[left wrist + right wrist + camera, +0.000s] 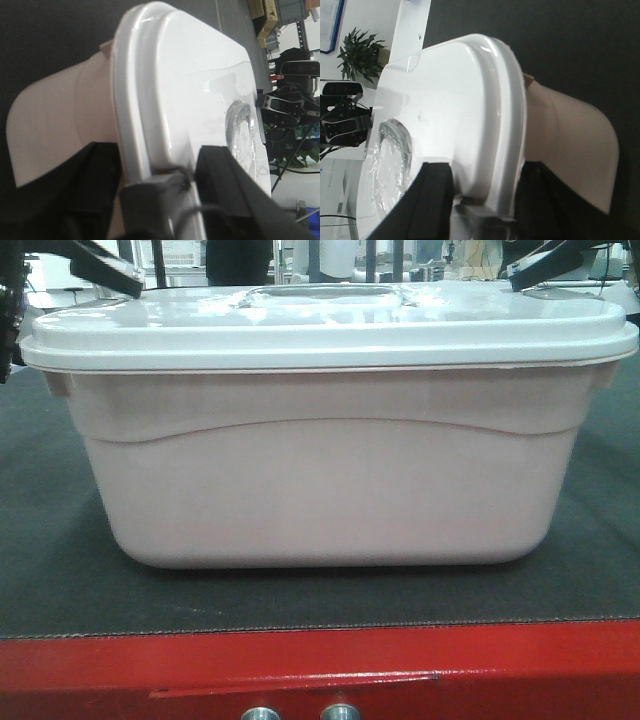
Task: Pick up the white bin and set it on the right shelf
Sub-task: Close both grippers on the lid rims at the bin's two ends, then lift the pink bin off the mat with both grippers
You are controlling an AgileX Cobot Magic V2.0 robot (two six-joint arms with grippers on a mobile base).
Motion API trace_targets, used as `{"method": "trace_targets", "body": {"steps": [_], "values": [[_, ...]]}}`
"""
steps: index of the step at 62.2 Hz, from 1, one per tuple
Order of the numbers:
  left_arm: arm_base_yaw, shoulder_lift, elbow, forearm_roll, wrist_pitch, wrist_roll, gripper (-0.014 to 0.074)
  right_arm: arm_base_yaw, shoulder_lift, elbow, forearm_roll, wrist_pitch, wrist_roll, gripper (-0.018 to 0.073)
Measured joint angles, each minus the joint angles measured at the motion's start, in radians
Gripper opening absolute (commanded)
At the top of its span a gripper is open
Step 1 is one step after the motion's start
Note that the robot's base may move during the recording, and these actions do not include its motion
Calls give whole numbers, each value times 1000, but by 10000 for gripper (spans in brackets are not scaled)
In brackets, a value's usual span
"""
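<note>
White bin (330,490), one; left gripper (157,167) and right gripper (482,172), two, tight on its rim.

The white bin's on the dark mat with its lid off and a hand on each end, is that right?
Not the lid: the front view shows it on the bin. The rest stands: the bin is on the dark mat, with the left hand and right hand on its ends.

The white bin (320,490) stands upright on the table (60,585), near its red front edge, long side forward. It is a pale pinkish tub with rounded corners and a curved ridge across its side. Its white lid (320,335) is on.
</note>
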Motion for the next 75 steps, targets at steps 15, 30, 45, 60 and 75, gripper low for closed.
{"method": "trace_targets", "body": {"steps": [15, 30, 45, 60, 75], "values": [[4, 0, 0, -66, 2, -26, -120, -6, -26, 0, 8, -31, 2, 57], [4, 0, 0, -140, 5, -12, -126, -8, -101, 0, 72, -67, -4, 57], [4, -33, -10, -200, 5, -11, -126, -17, -162, 0, 178, -88, 4, 57], [4, -69, -120, -209, -11, -63, -126, -17, -189, 0, 280, -97, 31, 57], [4, -87, -289, -215, -18, -119, -126, -17, -220, 0, 409, -97, 35, 57]]}}
